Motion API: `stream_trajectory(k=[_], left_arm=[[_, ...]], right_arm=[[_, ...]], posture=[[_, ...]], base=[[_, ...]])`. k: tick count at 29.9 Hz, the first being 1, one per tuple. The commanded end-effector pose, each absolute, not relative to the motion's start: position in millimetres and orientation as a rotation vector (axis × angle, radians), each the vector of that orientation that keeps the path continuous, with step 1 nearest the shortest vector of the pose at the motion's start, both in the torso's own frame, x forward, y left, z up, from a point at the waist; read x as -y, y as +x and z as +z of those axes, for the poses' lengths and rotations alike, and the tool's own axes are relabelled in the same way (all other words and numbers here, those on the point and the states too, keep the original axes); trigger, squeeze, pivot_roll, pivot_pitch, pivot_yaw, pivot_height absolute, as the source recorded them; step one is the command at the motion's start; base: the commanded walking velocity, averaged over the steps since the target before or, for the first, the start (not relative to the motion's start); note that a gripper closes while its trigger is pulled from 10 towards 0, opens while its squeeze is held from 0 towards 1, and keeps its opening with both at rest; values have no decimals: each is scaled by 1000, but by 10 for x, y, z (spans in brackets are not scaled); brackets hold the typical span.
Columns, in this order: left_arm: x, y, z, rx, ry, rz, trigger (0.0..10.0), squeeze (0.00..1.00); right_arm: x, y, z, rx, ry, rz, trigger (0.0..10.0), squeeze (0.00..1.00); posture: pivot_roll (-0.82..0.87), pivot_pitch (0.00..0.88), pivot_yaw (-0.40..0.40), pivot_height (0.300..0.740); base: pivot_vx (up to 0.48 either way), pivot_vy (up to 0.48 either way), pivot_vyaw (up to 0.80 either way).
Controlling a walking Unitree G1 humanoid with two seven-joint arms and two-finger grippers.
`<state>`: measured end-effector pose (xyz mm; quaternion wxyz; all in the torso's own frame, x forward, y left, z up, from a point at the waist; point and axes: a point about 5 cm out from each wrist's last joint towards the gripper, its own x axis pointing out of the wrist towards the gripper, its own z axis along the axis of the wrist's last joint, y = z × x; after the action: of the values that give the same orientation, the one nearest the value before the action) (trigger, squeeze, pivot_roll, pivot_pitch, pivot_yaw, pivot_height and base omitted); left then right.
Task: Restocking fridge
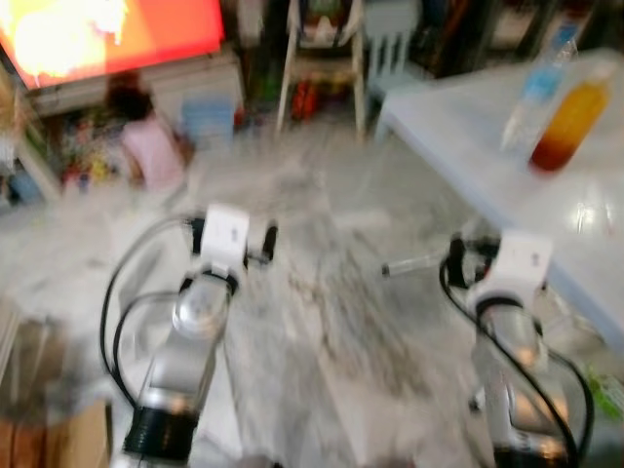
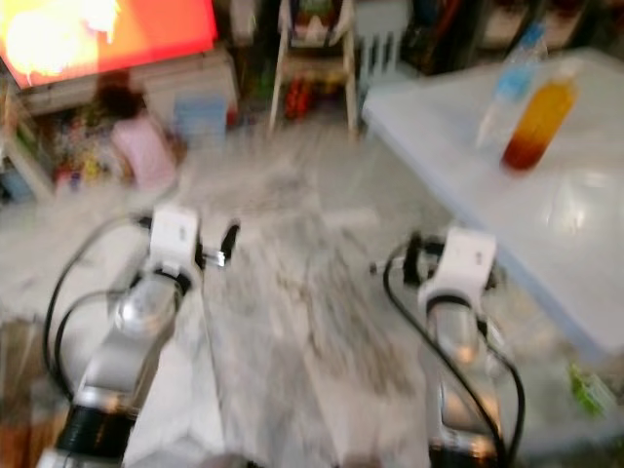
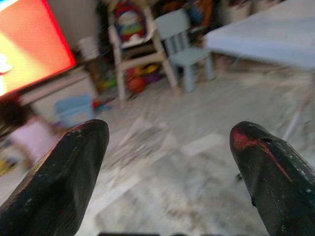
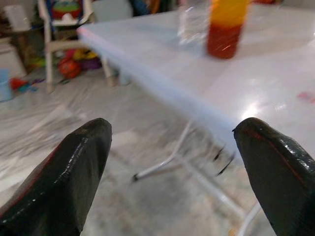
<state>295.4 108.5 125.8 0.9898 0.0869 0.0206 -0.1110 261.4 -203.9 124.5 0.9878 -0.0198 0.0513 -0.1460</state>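
Both grippers empty, fingers spread wide.

You are seeing the left gripper [image 3: 167, 172] and right gripper [image 4: 172, 172] hovering over the marble floor [image 1: 331, 322], gripping nothing; the orange-liquid plastic bottle [image 1: 570, 125] is standing on the white table [image 1: 468, 146], beside a clear plastic bottle [image 1: 534, 93].

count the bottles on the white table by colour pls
orange bottle: 1
clear bottle with a blue cap: 1
total: 2, standing close together on the white table
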Motion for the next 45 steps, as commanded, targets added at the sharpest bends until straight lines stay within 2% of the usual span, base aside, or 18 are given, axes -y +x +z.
stream_trajectory(k=[1,17,29,33,39,45], left_arm=[[-1021,2959,1285,-30,164,-250,10000,0],[-974,2946,1295,17,116,-281,10000,0],[-947,2933,1304,36,102,-296,10000,0],[-981,2923,1350,62,86,-277,10000,0],[-1176,2843,1383,60,111,-193,10000,0],[-1264,2775,1393,57,118,-180,10000,0]], right_arm=[[2048,2640,1329,-60,-83,-284,10000,0],[2127,2654,1452,38,-213,-307,10000,0],[2147,2631,1539,88,-232,-349,10000,0],[2127,2583,1517,81,-231,-359,10000,0],[2150,2452,1486,74,-265,-407,10000,0],[2268,2540,1568,100,-263,-445,10000,0]], posture=[[-56,0,54,740],[-60,0,57,740],[-67,0,58,740],[-70,0,61,740],[-63,0,69,740],[-56,0,70,740]], base=[[480,0,0],[458,0,0],[429,0,-133],[0,0,0],[0,0,0],[0,0,0]])
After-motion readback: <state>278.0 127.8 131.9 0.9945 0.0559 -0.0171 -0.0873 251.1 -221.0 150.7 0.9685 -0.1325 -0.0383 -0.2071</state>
